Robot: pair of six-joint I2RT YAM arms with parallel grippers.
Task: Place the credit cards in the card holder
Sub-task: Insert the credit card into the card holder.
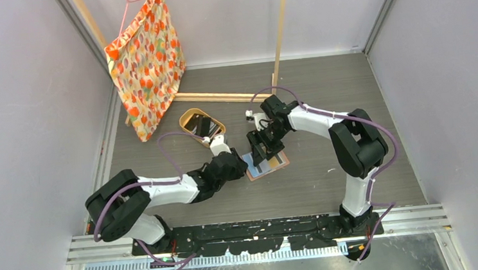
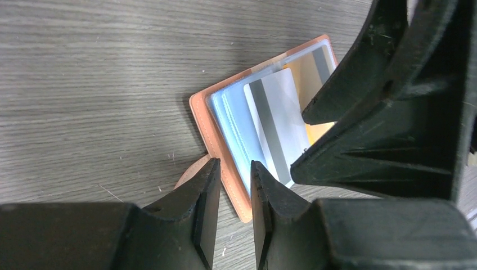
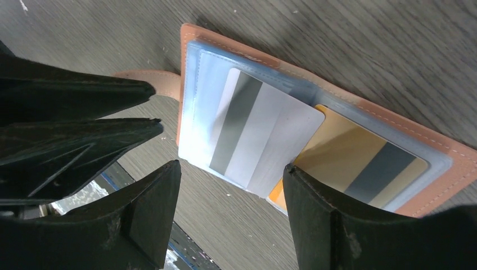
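The salmon-brown card holder (image 1: 277, 165) lies open and flat on the grey table. It shows in the left wrist view (image 2: 203, 121) and in the right wrist view (image 3: 185, 42). A silver card (image 3: 264, 135) with a grey stripe sits partly in the left clear pocket, its end sticking out over the fold; it also shows in the left wrist view (image 2: 278, 118). A gold card (image 3: 354, 163) lies in the right pocket. My left gripper (image 2: 234, 166) hovers at the holder's edge by the snap tab (image 3: 149, 79), jaws a narrow gap apart, nothing between. My right gripper (image 3: 232, 166) is wide open over the silver card's edge.
An oval tan tray (image 1: 190, 117) with several dark cards (image 1: 202, 126) stands behind the left arm. A patterned orange fabric bag (image 1: 147, 65) hangs at the back left. A wooden slat (image 1: 220, 96) and upright (image 1: 279, 28) stand at the back. Walls close both sides.
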